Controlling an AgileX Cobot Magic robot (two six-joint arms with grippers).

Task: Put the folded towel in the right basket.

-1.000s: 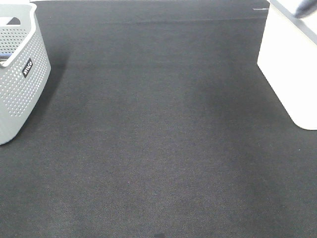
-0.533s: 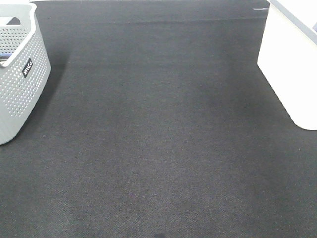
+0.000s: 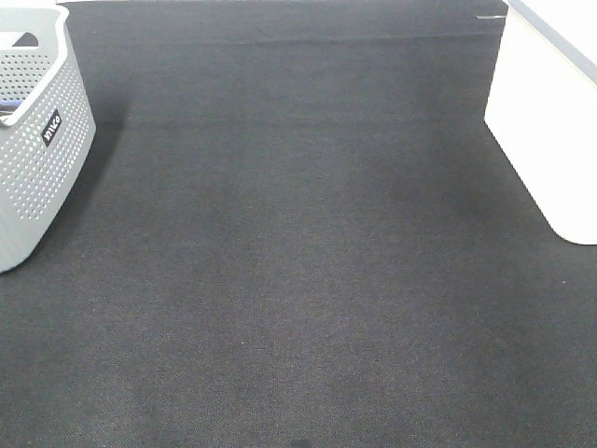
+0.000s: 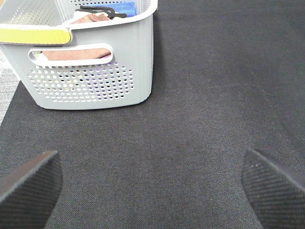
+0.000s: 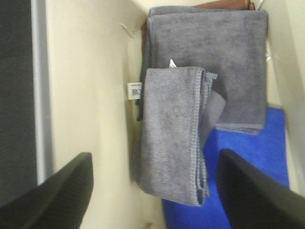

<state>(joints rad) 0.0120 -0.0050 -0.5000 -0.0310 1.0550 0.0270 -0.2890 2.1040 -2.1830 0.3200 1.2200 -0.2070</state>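
The folded towel [image 5: 174,129], pale lavender-grey with a tiny white tag, lies inside the right basket [image 5: 86,95], partly on a larger grey towel [image 5: 224,57] and a blue cloth [image 5: 252,157]. My right gripper [image 5: 157,191] is open and empty above it, with one finger to each side of the towel. The right basket also shows as a plain white bin at the right edge of the exterior high view [image 3: 550,121]. My left gripper [image 4: 152,186] is open and empty over the dark mat. Neither gripper shows in the exterior high view.
A grey perforated basket [image 3: 37,159] with a small black label stands at the left; the left wrist view shows the grey basket [image 4: 95,81] holding cloths. A dark mat [image 3: 298,261] covers the table between the two containers. A brown cloth edge [image 5: 228,4] shows in the white bin.
A blurred dark shape over the white bin at the top right of the exterior high view one second ago has gone out of view. Nothing else has moved.
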